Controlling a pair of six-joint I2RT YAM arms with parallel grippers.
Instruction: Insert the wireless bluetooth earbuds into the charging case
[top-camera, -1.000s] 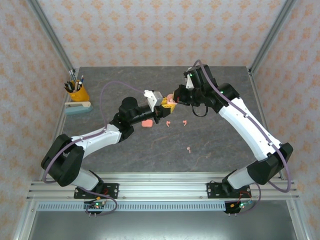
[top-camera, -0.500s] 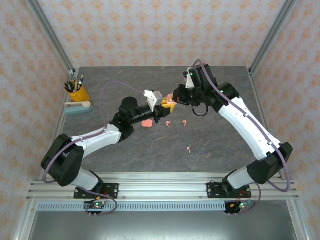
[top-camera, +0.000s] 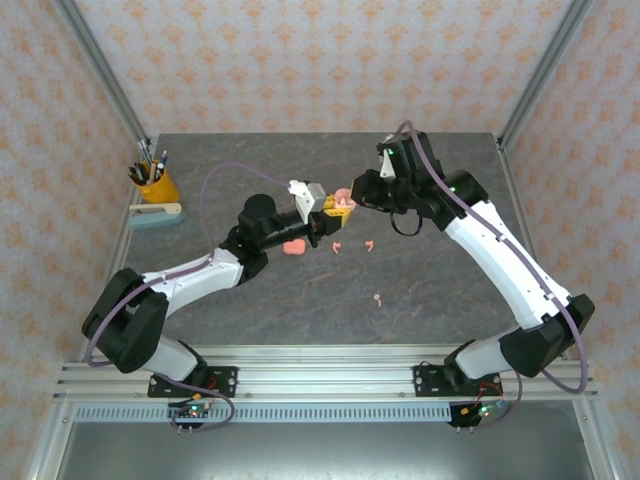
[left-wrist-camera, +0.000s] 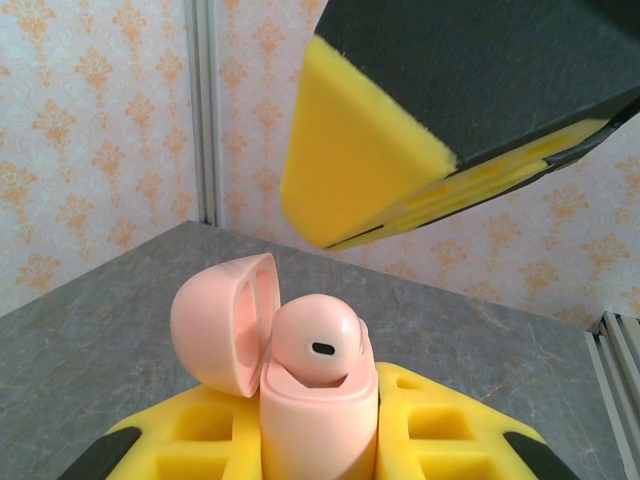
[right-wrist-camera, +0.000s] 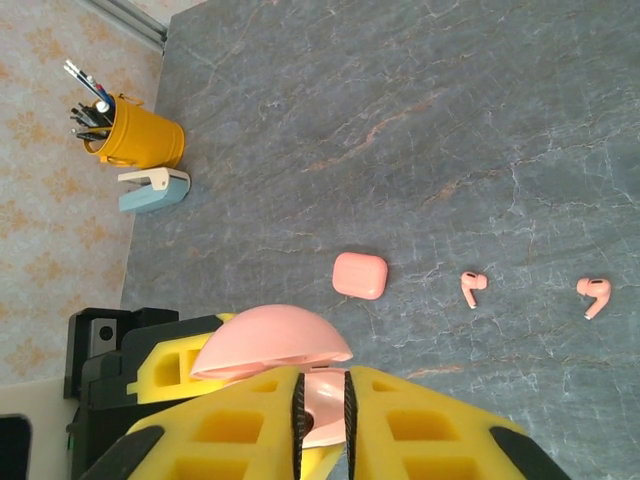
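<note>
— How many earbuds, and where?
— Four. One seated earbud (left-wrist-camera: 317, 345) sits head up in the open case (left-wrist-camera: 320, 420), lower middle of the left wrist view. Three loose earbuds (top-camera: 338, 245) (top-camera: 369, 243) (top-camera: 378, 298) lie apart on the desk (top-camera: 450, 290), around the centre of the top view.
— And cases?
— Two. The open case has its lid (left-wrist-camera: 225, 320) tipped back to the left. A closed case (top-camera: 294, 246) lies on the desk just left of the loose earbuds.
— Anything hard to see?
— The seated earbud's stem is sunk out of sight, and the frame's bottom edge cuts off the open case's base.
— The claws?
— The left claw (left-wrist-camera: 320, 455) is clamped on the open case's body. The right claw (right-wrist-camera: 322, 395) has its fingers a narrow slit apart, with pink showing through. In the left wrist view its pad (left-wrist-camera: 360, 170) hangs above the seated earbud, not touching it.
</note>
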